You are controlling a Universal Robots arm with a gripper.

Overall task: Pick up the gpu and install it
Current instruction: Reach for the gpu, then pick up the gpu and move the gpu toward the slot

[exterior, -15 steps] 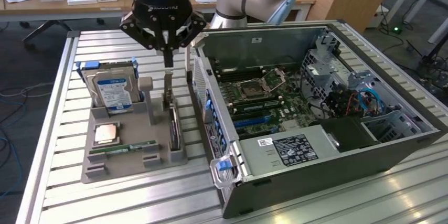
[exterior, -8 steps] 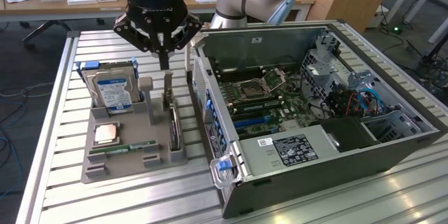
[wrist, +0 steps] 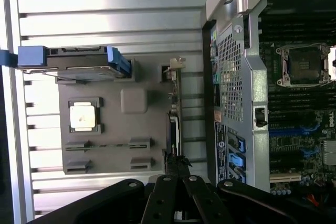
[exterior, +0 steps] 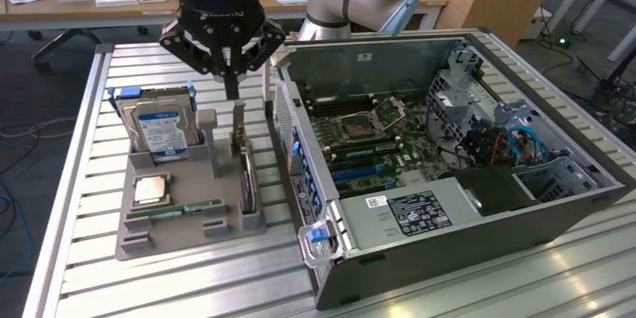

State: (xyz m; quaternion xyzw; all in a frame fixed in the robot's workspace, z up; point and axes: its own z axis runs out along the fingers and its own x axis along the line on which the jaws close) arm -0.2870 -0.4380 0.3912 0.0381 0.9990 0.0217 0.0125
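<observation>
The gpu (exterior: 246,173) stands on its edge in a slot of the grey holder (exterior: 189,232), its silver end bracket (exterior: 241,121) pointing up at the far end. In the wrist view the gpu (wrist: 174,111) shows as a thin dark strip along the holder's side nearest the case. My gripper (exterior: 235,93) hangs just above the bracket end, fingers together and pointing down, with nothing between them. In the wrist view the gripper (wrist: 176,162) lines up with the card's edge.
The holder also carries a blue-labelled hard drive (exterior: 159,132), a CPU (exterior: 151,190) and a RAM stick (exterior: 175,210). The open computer case (exterior: 328,206) lies close beside the holder on the exterior view's right, its motherboard (exterior: 373,143) exposed. The slatted metal table (exterior: 89,281) surrounds them.
</observation>
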